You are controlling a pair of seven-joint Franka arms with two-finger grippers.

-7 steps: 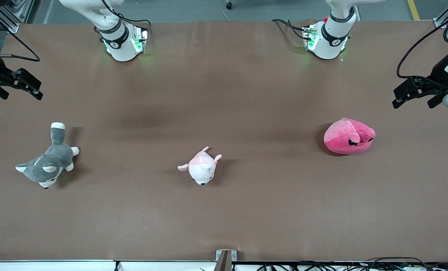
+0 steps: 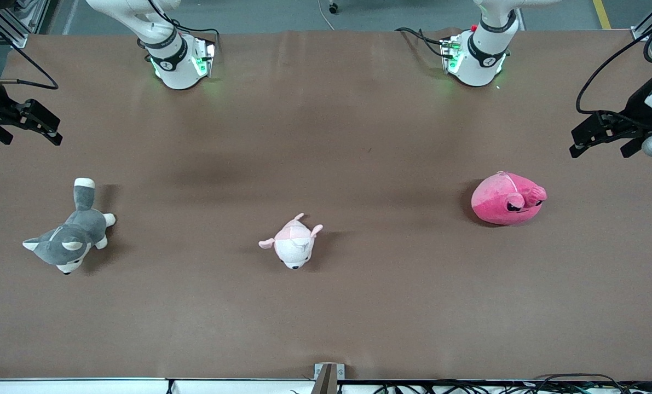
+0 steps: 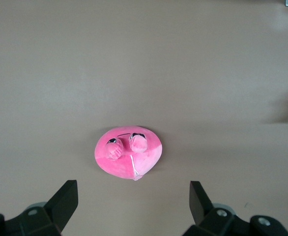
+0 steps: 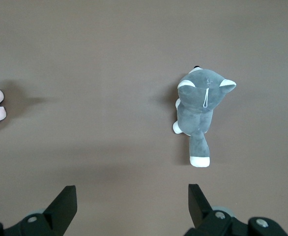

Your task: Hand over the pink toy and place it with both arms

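Task unstarted: pink toy (image 2: pixel 505 199) lies untouched on counter (image 2: pixel 326 306); left hand (image 2: pixel 605 137) at its one o'clock and right hand (image 2: pixel 22 125) both wide, empty.

- Pretty clearly a robotics lab or test cell, not anyone's home
- Two white arm bases (image 2: pixel 180 63) bolted onto one big brown-covered table (image 2: pixel 326 306), green status lights glowing on them
- Aluminium framing (image 2: pixel 8 24) at the corners, bundles of black cables (image 2: pixel 495 387) along the edge
- Grey industrial floor (image 2: pixel 358 13) with a yellow line (image 2: pixel 602 13)
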